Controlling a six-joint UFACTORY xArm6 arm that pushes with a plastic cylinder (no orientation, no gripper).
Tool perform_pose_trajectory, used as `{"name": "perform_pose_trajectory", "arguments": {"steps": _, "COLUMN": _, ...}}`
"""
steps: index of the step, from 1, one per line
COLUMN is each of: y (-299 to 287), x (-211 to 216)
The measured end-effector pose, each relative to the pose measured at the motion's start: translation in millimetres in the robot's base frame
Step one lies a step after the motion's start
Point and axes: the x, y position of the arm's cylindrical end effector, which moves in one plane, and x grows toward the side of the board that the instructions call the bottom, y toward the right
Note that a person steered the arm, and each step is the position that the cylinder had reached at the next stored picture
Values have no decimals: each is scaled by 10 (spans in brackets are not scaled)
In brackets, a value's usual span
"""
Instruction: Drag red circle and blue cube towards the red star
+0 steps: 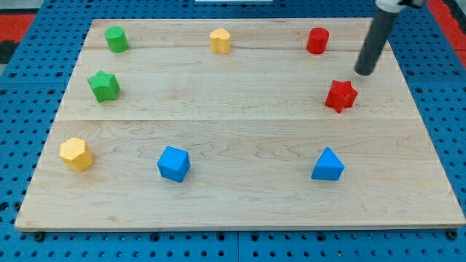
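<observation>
Board (pixel 240 109) — my tip (pixel 363 73) near red star (pixel 340 95).

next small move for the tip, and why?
Probably take my tip up and left, around to the upper-left side of the red circle. The tip sits right of that circle and up-right of the red star, touching neither; a push from the upper-left side would send the circle down-right toward the star. The blue cube is far off; later.

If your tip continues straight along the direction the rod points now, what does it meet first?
My tip slants toward the lower left in the view, but depth is unclear, so I can't tell what it meets first; it may pass beside the red star.
</observation>
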Motion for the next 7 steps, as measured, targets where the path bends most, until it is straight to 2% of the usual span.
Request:
{"name": "perform_pose_trajectory", "arguments": {"steps": 3, "y": 10, "x": -25}}
{"name": "perform_pose_trajectory", "arguments": {"steps": 4, "y": 410, "x": -174}}
{"name": "perform_pose_trajectory", "arguments": {"steps": 5, "y": 771, "x": -703}}
{"name": "perform_pose_trajectory", "arguments": {"steps": 6, "y": 554, "x": -1193}}
{"name": "perform_pose_trajectory", "arguments": {"steps": 7, "y": -150, "x": -1148}}
